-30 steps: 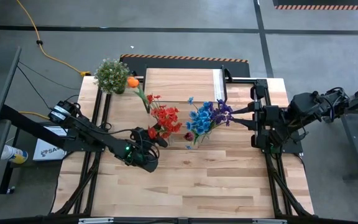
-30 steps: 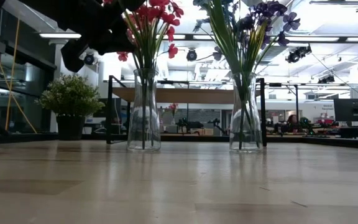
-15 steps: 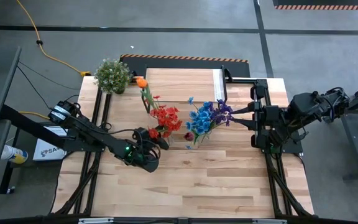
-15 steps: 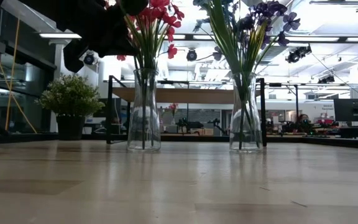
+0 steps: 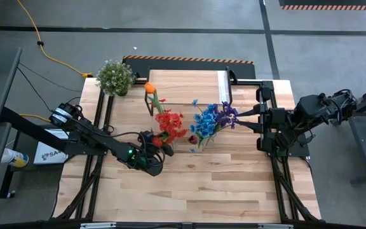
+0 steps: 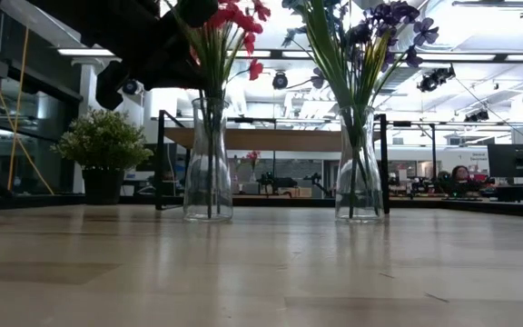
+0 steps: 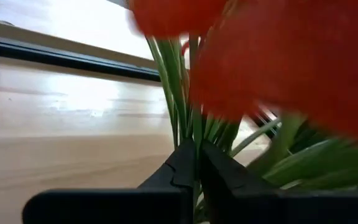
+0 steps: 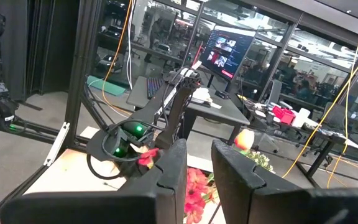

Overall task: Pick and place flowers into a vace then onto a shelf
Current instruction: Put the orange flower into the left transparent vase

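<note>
Orange bloom (image 5: 149,88) swung shelfward; left tool (image 7: 194,163) pinched shut on flowers (image 5: 168,122) stems

Left claw (image 7: 194,163) closed, arm stretched over table centre; right claw (image 8: 197,163) parted, arm folded at table's right edge.

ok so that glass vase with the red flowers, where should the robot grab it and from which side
Probably the narrow neck of the red-flower vase, approached level from the left arm's side. The body flares wide toward the base, the blooms crowd the mouth from above, and the second vase stands on the other side.
</note>
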Robot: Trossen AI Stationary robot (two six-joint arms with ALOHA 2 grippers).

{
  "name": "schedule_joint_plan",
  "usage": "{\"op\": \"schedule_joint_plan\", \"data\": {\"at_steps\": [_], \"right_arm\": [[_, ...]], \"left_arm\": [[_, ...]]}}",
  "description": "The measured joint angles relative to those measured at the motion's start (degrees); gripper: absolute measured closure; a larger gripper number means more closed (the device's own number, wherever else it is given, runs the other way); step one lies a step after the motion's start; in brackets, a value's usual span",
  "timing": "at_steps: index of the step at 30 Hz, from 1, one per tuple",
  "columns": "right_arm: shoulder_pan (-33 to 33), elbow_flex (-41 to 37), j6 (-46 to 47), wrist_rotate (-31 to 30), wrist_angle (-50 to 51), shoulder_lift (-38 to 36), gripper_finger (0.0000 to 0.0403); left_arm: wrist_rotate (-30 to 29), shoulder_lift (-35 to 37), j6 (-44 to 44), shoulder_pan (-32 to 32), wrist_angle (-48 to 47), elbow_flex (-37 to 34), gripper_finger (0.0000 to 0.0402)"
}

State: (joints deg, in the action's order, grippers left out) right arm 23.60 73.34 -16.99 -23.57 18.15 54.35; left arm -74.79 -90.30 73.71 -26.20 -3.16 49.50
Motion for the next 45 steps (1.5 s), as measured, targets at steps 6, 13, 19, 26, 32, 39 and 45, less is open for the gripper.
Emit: {"op": "schedule_joint_plan", "data": {"at_steps": [6, 13, 19, 26, 32, 39, 45], "right_arm": [[-0.01, 0.00, -0.02, 0.00, 0.00, 0.00, 0.0336], [0.01, 0.00, 0.00, 0.00, 0.02, 0.00, 0.0336], [0.01, 0.00, -0.02, 0.00, 0.02, 0.00, 0.0336], [0.00, 0.00, -0.02, 0.00, 0.02, 0.00, 0.0336], [0.01, 0.00, -0.02, 0.00, 0.02, 0.00, 0.0336], [0.01, 0.00, -0.02, -0.02, 0.04, 0.00, 0.0336], [0.01, 0.00, -0.02, -0.04, 0.04, 0.00, 0.0336]], "left_arm": [[1.84, 0.00, -1.44, -0.05, 0.01, 0.00, 0.0364], [4.00, -0.02, -2.70, -0.06, -1.34, 0.00, 0.0319], [3.98, -0.02, -2.99, -0.06, -3.41, 0.00, 0.0282], [5.03, -0.02, -3.56, -0.08, -5.32, -0.02, 0.0257], [6.46, 0.08, -4.70, -0.08, -7.68, -0.01, 0.0243], [7.48, 1.17, -4.92, -0.73, -12.51, 0.00, 0.0227], [10.43, 4.35, -4.28, -2.04, -16.97, -0.02, 0.0218]]}}
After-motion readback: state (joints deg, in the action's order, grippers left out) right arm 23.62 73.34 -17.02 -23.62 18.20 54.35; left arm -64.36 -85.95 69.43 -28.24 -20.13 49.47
